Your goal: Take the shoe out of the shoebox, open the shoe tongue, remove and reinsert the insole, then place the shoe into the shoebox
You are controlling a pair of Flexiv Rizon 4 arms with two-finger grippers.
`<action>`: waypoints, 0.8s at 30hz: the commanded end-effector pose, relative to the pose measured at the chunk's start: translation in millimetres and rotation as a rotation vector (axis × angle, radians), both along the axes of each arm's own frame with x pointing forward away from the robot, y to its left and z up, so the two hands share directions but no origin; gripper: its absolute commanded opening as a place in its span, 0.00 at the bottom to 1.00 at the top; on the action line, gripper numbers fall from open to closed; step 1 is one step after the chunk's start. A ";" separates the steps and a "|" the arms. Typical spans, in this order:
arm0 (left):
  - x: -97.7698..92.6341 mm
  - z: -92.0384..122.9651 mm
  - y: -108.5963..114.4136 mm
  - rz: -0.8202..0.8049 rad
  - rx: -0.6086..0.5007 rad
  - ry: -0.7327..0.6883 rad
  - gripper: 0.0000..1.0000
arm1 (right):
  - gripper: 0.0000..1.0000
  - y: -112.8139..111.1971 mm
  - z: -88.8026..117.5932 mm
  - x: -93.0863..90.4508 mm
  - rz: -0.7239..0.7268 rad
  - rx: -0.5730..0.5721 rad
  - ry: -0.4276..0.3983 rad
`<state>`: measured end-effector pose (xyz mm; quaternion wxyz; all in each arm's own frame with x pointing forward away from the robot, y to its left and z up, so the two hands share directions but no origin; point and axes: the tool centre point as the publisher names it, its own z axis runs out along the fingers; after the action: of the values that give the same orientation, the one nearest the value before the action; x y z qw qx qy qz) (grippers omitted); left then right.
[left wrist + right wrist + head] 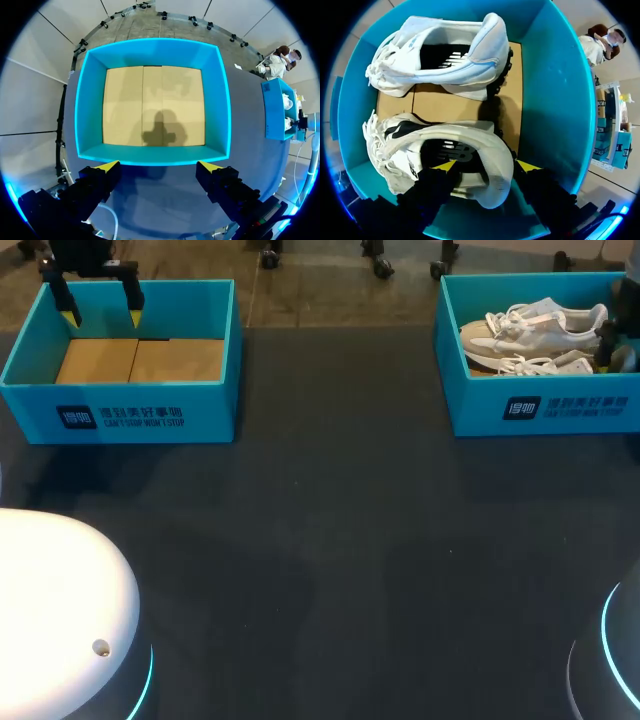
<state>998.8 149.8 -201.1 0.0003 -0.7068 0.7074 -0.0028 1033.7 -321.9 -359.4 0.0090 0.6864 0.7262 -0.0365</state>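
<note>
Shoes (530, 325), a white pair, are sitting side by side in the blue shoebox (560, 405) at the table's right. The right gripper (486, 165) is hanging at the heel of the nearer shoe (485, 147), its jaws standing wide with one finger (445, 165) over the shoe's opening and the other outside the heel, gripping nothing. The left gripper (159, 165) is hovering spread wide and holding nothing over the edge of the other shoebox (150, 60), whose cardboard floor is showing.
</note>
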 end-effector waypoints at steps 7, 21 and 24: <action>0.1 0.4 0.1 0.000 0.001 0.001 1.00 | 0.49 -0.5 -8.7 3.2 0.018 0.014 0.019; 0.1 0.4 0.1 0.000 0.001 0.001 1.00 | 0.00 -2.5 -2.2 2.1 -0.050 -0.053 0.015; 0.1 0.4 0.1 0.000 0.001 0.001 1.00 | 0.00 -5.1 6.2 1.3 -0.083 -0.071 -0.001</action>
<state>998.9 149.7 -201.1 0.0003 -0.7068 0.7074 -0.0028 1036.3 -332.9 -358.3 0.0245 0.7120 0.6993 -0.0588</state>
